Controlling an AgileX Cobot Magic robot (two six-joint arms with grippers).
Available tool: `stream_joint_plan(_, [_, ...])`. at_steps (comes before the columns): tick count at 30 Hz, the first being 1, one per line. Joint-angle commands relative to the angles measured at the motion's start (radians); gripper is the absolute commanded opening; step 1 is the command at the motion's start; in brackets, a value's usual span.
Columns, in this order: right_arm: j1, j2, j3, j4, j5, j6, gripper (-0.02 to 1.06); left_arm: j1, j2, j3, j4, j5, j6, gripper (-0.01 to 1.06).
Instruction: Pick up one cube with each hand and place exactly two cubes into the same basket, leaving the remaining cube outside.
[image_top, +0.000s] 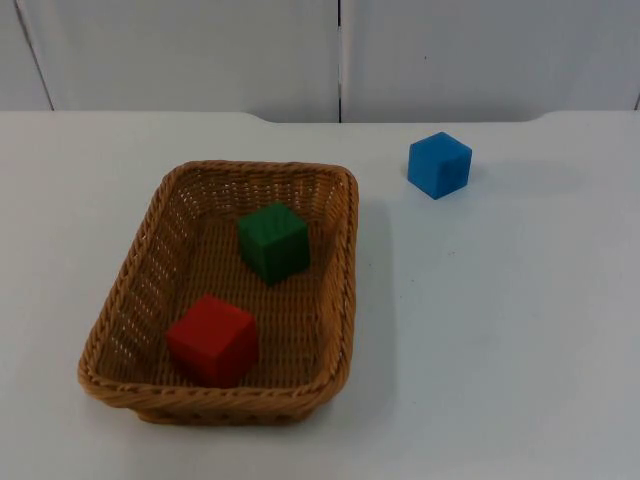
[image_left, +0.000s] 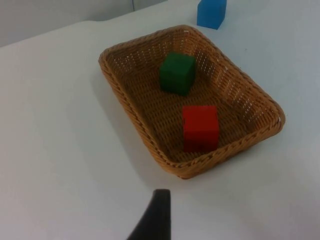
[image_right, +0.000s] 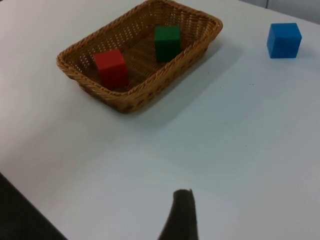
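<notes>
The red cube (image_top: 212, 339) and green cube (image_top: 273, 241) lie in the basket (image_top: 345, 260), with the blue cube (image_top: 439, 165) outside at two o'clock. They look light, stiff and flat-sided. My right gripper is partly open; I cannot tell the left gripper's opening.

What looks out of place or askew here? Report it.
Nothing stands out. The green cube and red cube sit apart inside the brown wicker basket, which looks intact. The blue cube rests on the white table outside it.
</notes>
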Motion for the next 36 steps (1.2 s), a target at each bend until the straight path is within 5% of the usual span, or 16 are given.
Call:
stream_joint_plan(1, [0.006,-0.004,0.000,0.000,-0.002,0.005,0.66,0.001,-0.004,0.005,0.002,-0.011,-0.005,0.86])
stream_joint_plan(9, [0.006,-0.004,0.000,0.000,-0.002,0.005,0.68,0.001,-0.004,0.005,0.002,-0.011,-0.005,0.86])
stream_joint_plan(16, [0.006,-0.004,0.000,0.006,-0.002,0.005,1.05,0.001,-0.004,0.005,0.002,-0.011,-0.005,0.95])
stream_joint_plan(18, [0.006,-0.004,0.000,0.006,-0.002,0.005,1.05,0.001,-0.004,0.005,0.002,-0.011,-0.005,1.05])
stream_joint_plan(36, [0.006,-0.004,0.000,0.006,-0.002,0.005,1.05,0.001,-0.004,0.005,0.002,-0.011,-0.005,1.05])
